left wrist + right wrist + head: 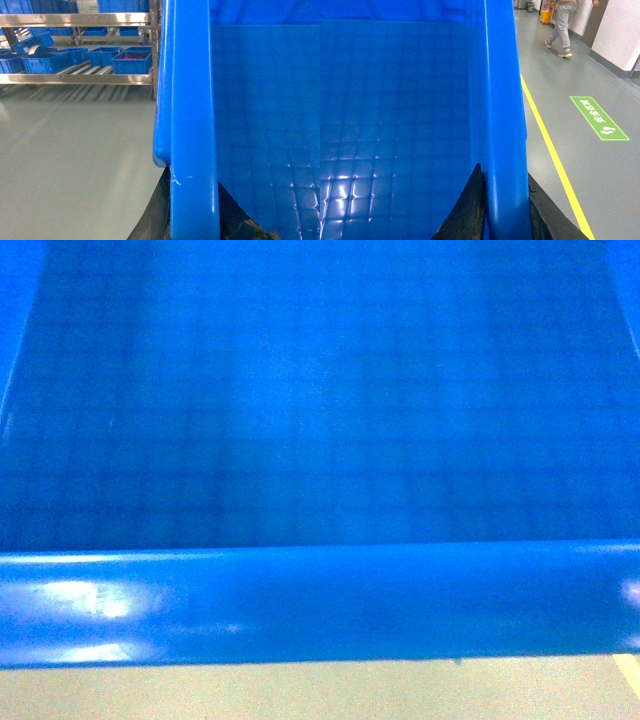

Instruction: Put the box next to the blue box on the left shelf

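We hold the blue crate [320, 420] off the grey floor [75, 165], filling the head view. Right gripper [505, 215] closed across the crate's right rim, one finger inside, one outside. Left gripper [192, 225] appears to clamp the left rim likewise, though its fingers are mostly hidden. Steel shelf [75, 50] with small blue bins [132, 61] lies far to the left. We judge: carry phase; keep both grips level, turn left, approach slowly.

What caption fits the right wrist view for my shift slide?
Right gripper, jaws clamped over the thick rim of the large blue plastic crate, beside a yellow floor line and green floor sign.
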Tool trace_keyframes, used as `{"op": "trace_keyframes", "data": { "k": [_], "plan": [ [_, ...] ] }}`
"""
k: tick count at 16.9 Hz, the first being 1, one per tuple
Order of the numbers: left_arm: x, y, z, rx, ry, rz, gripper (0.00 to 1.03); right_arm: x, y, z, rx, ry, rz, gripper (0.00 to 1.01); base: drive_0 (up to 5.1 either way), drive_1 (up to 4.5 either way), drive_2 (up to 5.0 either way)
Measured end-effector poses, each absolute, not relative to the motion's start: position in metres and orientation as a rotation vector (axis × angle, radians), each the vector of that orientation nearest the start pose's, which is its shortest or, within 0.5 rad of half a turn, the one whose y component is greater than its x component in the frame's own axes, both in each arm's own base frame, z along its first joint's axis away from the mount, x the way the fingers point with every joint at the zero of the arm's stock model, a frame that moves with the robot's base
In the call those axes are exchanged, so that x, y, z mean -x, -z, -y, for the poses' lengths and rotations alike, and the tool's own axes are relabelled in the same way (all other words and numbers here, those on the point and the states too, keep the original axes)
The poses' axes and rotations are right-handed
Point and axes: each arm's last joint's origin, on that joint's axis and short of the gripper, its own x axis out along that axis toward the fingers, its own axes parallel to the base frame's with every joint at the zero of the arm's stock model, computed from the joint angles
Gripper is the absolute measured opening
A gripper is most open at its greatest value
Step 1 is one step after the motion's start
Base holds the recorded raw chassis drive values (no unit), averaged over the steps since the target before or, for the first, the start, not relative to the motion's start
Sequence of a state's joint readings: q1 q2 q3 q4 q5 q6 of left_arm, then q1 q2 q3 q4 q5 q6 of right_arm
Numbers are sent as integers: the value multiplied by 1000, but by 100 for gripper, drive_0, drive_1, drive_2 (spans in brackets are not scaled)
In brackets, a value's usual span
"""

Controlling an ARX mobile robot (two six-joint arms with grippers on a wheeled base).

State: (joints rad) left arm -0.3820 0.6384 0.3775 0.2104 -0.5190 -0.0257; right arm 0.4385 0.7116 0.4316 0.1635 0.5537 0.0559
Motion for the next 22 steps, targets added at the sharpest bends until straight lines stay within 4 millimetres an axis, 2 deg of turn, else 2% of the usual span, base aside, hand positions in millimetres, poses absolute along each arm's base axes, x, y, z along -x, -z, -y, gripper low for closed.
{"op": "trace_keyframes", "data": {
  "k": [22],
  "plan": [
    [-147, -251, 44, 5, -137, -41, 8, -155, -255, -56, -1, 118, -98, 12, 3, 435, -429]
  ]
}}
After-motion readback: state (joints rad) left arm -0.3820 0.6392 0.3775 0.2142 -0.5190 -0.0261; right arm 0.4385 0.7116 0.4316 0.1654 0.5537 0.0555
